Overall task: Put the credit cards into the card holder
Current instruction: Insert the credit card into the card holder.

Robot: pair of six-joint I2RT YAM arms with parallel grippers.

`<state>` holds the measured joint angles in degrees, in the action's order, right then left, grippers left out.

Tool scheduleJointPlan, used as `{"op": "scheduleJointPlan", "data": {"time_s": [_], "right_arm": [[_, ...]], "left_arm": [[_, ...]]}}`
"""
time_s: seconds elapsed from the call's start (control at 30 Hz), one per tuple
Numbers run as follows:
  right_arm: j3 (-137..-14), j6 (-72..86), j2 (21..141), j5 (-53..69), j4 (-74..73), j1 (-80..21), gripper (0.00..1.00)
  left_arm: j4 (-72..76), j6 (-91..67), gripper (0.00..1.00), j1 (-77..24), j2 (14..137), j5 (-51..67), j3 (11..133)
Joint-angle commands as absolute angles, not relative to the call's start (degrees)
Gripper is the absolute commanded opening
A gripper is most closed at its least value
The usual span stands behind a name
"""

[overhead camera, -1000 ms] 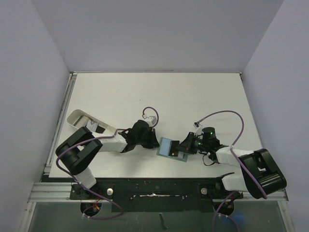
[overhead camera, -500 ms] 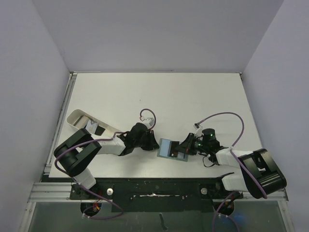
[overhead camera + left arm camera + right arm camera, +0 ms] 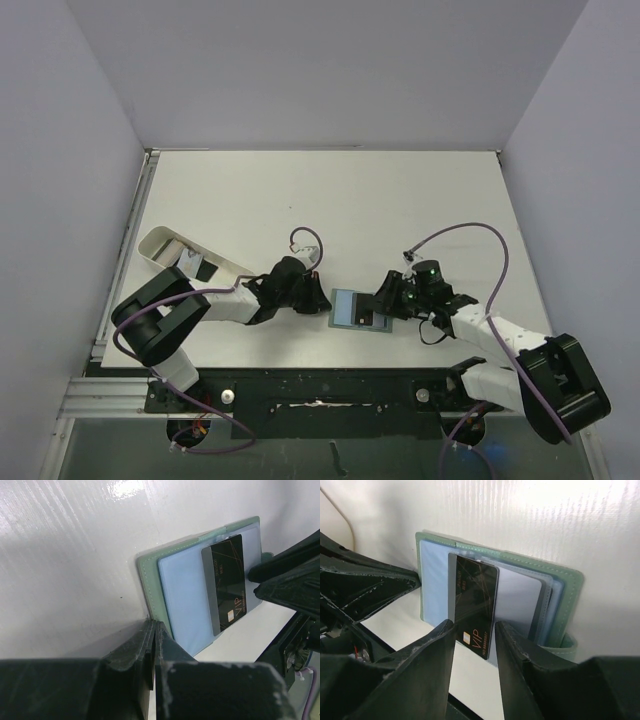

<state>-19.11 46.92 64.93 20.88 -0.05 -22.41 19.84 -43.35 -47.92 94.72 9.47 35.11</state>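
Opened the right pincer (image 3: pixel 472 632) within the last second, letting go of the black card (image 3: pixel 472 607); now straddling it with fingers apart, not touching. Left that card on the right half of the open card holder (image 3: pixel 347 303), near the middle of the table (image 3: pixel 400 200), apparently partly in a slot, sticking out rightward. Kept the left pincer (image 3: pixel 152 627) closed and empty at the holder's left edge. Probably calls for one more inward push before fetching another from the white tray (image 3: pixel 160 242) at the left.
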Motion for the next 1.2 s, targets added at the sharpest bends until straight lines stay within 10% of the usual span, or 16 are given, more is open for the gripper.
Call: {"op": "scheduleJointPlan", "data": {"time_s": [0.0, 1.17], "right_arm": [[-21.82, 47.02, 64.52, 15.69, -3.83, -25.55, 0.39], [-28.69, 48.78, 74.32, 11.87, 1.78, -33.80, 0.44]], "left_arm": [[19.60, -43.72, 0.00, -48.31, 93.77, 9.85, 33.25], [22.25, -45.95, 0.00, -48.25, 94.48, 9.78, 33.67]]}}
